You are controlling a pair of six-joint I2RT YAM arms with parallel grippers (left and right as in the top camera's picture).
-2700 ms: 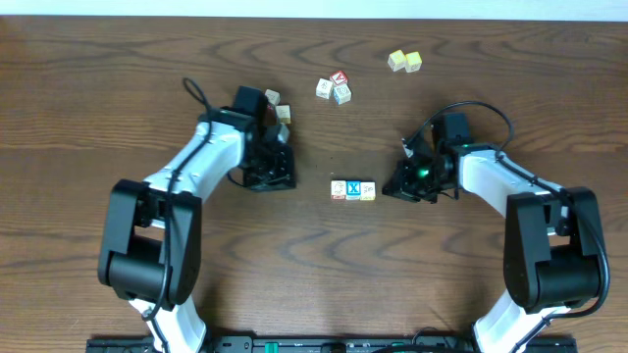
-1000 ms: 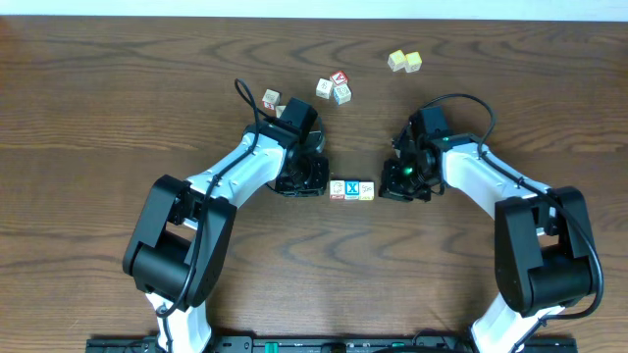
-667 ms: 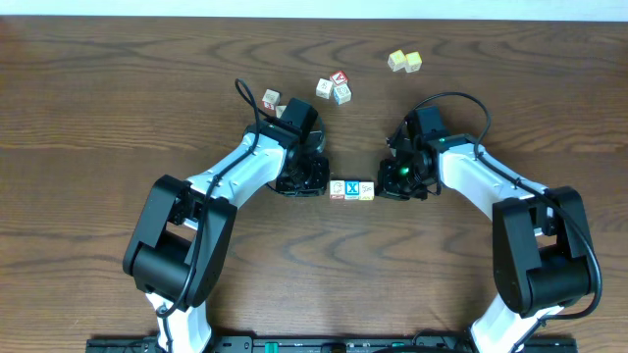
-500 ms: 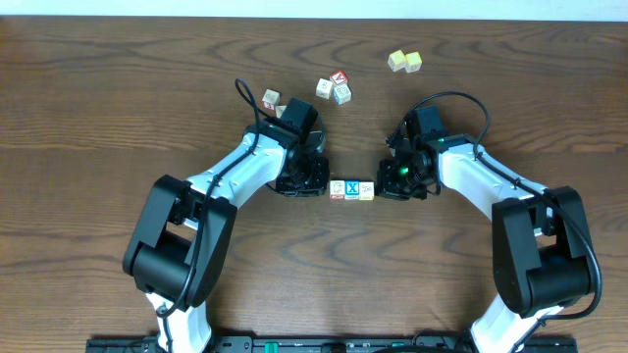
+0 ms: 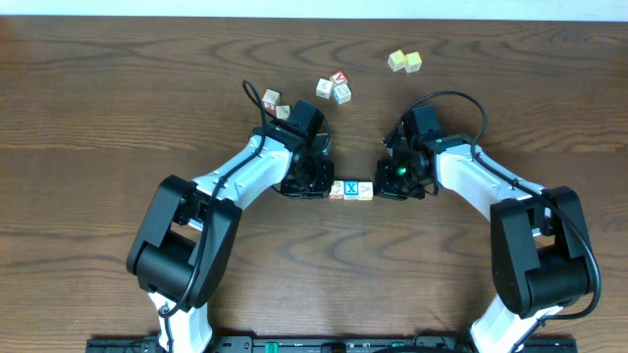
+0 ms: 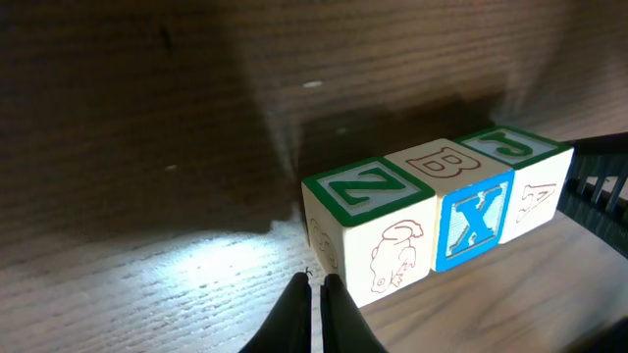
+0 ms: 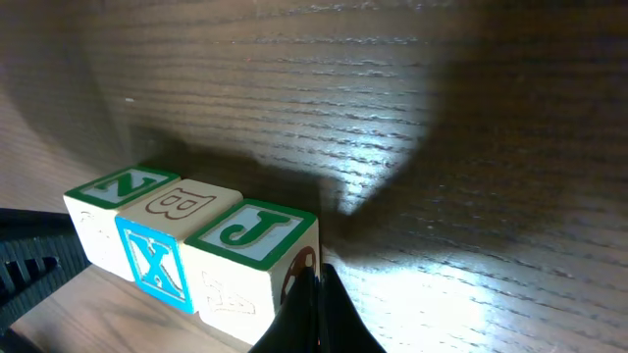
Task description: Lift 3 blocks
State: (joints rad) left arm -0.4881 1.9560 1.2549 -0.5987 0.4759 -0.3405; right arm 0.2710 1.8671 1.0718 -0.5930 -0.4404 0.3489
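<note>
From overhead, we see the three blocks (image 5: 351, 189) in a touching row, the blue X block (image 5: 351, 188) in the middle. The left gripper (image 5: 328, 186) is just beside one end and the right gripper (image 5: 378, 188) just beside the other. At the left wrist, our fingers (image 6: 292, 316) are pressed together just beside the Z-topped end block (image 6: 368, 230). At the right wrist, they are also together, by the J-topped end block (image 7: 245, 257).

A dark wooden table (image 5: 98, 118) carries three blocks (image 5: 351, 189) in a touching row at its middle, the blue X one between two cream ones. Farther back lie a cluster (image 5: 334, 87) of three, a yellow pair (image 5: 404, 61) and, left of the cluster, two loose cubes (image 5: 271, 98).
</note>
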